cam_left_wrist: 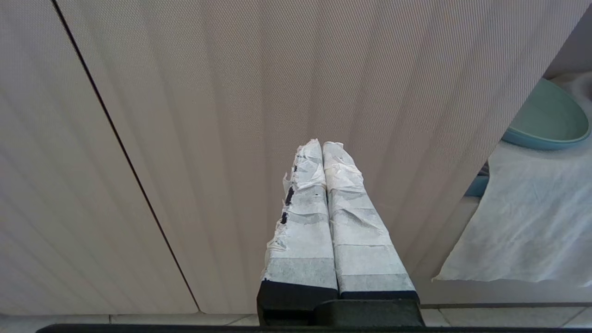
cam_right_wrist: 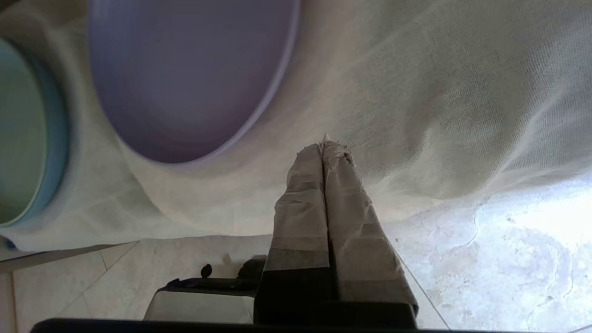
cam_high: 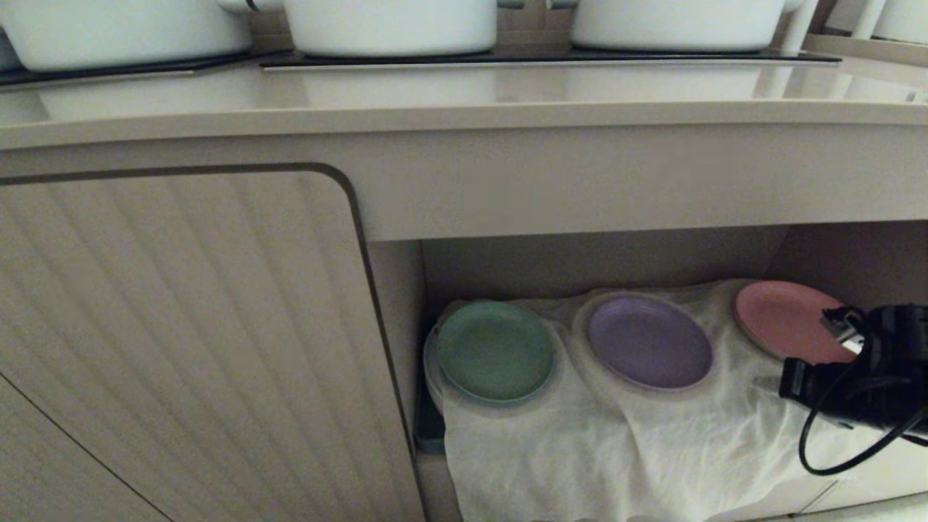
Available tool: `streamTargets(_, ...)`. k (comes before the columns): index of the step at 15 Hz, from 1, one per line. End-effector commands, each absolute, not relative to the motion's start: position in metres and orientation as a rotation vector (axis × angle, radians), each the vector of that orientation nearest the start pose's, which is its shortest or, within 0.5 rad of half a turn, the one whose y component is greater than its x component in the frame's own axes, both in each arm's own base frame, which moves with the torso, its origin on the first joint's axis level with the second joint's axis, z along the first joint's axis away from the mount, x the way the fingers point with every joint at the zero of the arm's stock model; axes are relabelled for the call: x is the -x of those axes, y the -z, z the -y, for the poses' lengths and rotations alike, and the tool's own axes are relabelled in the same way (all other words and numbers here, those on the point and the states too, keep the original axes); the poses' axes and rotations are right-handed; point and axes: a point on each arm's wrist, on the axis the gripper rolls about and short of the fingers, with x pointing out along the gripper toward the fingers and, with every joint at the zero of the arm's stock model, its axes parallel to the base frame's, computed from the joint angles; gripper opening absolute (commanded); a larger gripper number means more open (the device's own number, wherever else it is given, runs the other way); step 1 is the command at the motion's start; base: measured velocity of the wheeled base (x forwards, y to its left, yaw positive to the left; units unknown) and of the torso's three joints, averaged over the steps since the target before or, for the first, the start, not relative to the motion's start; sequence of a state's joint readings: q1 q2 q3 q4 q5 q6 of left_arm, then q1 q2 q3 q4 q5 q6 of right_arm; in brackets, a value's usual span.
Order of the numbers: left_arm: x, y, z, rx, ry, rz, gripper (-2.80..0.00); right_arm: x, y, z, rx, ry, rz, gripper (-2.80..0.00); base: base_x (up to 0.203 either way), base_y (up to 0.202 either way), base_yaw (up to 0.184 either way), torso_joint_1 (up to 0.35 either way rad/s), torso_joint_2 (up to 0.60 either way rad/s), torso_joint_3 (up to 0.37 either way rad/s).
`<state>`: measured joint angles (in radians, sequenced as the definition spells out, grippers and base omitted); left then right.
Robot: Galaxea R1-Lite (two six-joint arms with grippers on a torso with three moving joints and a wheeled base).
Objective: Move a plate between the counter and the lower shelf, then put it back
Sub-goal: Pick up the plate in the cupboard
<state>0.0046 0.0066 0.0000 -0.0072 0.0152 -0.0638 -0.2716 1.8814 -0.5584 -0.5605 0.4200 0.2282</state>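
Looking down at the cabinet front, we see the plate (cam_high: 649, 342), pale lilac, lying in the lower shelf (cam_high: 602, 261) on a thin white cloth (cam_high: 609, 449) that drapes over the shelf's front edge. It sits in the middle of a row of three: a green plate (cam_high: 496, 351) to its left and a pink plate (cam_high: 786, 319) to its right, each apart from its neighbour.

Above the recess runs the table (cam_high: 464, 94), glossy and beige, with white pots (cam_high: 391, 25) standing on its black hob panels at the back.

Our right gripper (cam_right_wrist: 326, 144) hangs at the right of the shelf opening, in front of the cloth and below the pink plate in the head view; its taped jaws are almost shut, their tips near the lilac plate's rim but not touching it.

Our left gripper (cam_left_wrist: 321, 144) is parked facing the ribbed cabinet door (cam_high: 181, 341), jaws pressed together and empty.
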Motion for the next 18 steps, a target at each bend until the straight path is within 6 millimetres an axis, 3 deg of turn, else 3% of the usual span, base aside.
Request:
streamTargets(1, 0.022, -0.077, 0.0, 0.064, -0.02, -0.004, -2.8, -0.278, -0.063, 0.068, -0.489, -0.056, -0.764, -2.8, 0.0, 0.0, 0.0, 0.0, 0.0, 0.0)
streamTargets(9, 0.022, -0.077, 0.0, 0.064, -0.02, -0.004, -2.8, -0.31, -0.08, 0.064, -0.502, -0.08, -0.871, -2.8, 0.0, 0.0, 0.0, 0.0, 0.0, 0.0)
streamTargets(13, 0.022, -0.077, 0.0, 0.064, -0.02, -0.004, -2.8, -0.321, -0.077, 0.057, -0.49, -0.104, -0.882, -2.8, 0.0, 0.0, 0.0, 0.0, 0.0, 0.0)
streamTargets(14, 0.022, -0.077, 0.0, 0.064, -0.02, -0.003, -2.8, -0.321, -0.077, 0.057, -0.49, -0.105, -0.882, 0.0, 0.0, 0.0, 0.0, 0.0, 0.0, 0.0)
streamTargets(18, 0.022, -0.077, 0.0, 0.064, -0.02, -0.004, -2.8, -0.323, -0.074, 0.057, -0.484, -0.104, -0.878, 0.0, 0.0, 0.0, 0.0, 0.0, 0.0, 0.0)
